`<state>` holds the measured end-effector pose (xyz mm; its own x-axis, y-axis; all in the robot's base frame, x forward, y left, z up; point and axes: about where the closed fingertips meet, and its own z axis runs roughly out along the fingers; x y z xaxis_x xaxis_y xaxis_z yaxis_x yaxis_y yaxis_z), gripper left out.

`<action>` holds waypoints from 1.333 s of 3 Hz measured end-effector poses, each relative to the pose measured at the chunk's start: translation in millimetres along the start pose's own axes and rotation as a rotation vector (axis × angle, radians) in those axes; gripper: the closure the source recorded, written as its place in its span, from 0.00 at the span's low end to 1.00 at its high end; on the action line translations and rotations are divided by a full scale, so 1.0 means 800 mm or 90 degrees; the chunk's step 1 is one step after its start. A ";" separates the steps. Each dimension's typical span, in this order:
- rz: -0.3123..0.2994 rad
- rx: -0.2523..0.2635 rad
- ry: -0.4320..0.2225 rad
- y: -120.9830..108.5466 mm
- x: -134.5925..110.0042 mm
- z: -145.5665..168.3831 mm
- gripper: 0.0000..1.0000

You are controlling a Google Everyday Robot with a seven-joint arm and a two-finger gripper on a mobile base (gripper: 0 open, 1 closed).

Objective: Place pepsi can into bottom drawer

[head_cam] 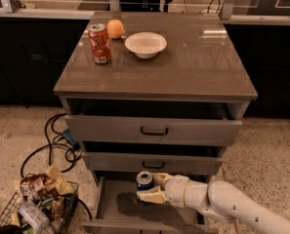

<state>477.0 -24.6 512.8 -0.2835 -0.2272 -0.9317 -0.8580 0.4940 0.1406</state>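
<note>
The pepsi can (pixel 144 180) is dark blue with a silver top. It stands upright between the fingers of my gripper (pixel 151 187), which is shut on it. My white arm reaches in from the lower right. The can hangs over the open bottom drawer (pixel 114 207), above the middle of its flat grey floor, just in front of the middle drawer's face. A dark shadow lies on the drawer floor under the can.
A red-orange soda can (pixel 99 43), an orange (pixel 115 29) and a white bowl (pixel 145 44) stand on the cabinet top. The two upper drawers (pixel 153 130) are slightly open. A wire basket of snack packets (pixel 39 207) and black cables (pixel 54 143) lie on the floor at the left.
</note>
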 end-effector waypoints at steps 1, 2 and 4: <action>-0.019 0.033 0.013 -0.012 0.022 0.043 1.00; -0.019 0.029 0.017 -0.014 0.026 0.054 1.00; -0.018 -0.051 0.002 -0.022 0.080 0.154 1.00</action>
<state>527.1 55.6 409.0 -0.2595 -0.2433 -0.9346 -0.8976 0.4179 0.1404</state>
